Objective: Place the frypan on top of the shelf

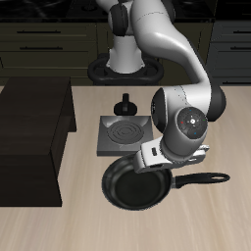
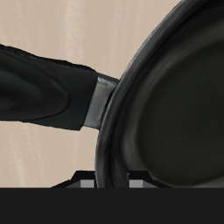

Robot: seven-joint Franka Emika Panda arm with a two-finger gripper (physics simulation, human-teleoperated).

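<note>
The frypan (image 1: 137,186) is round, glossy and black. It sits in front of the grey stove plate, with its long handle (image 1: 204,179) pointing sideways. My gripper (image 1: 158,165) is down at the pan's rim, near where the handle joins. In the wrist view the rim (image 2: 118,131) runs between my two fingertips (image 2: 83,180), which sit close against it, and the handle (image 2: 44,87) stretches away. The gripper (image 2: 111,179) is shut on the rim. The shelf (image 1: 34,123) is a large dark boxy unit with a flat top, beside the pan and stove.
A square grey burner plate (image 1: 125,129) with a spiral coil lies just behind the pan. A small black knob (image 1: 125,101) stands behind it. Dark drawer cabinets (image 1: 49,39) line the back, and the robot's base (image 1: 123,64) stands at the table's back.
</note>
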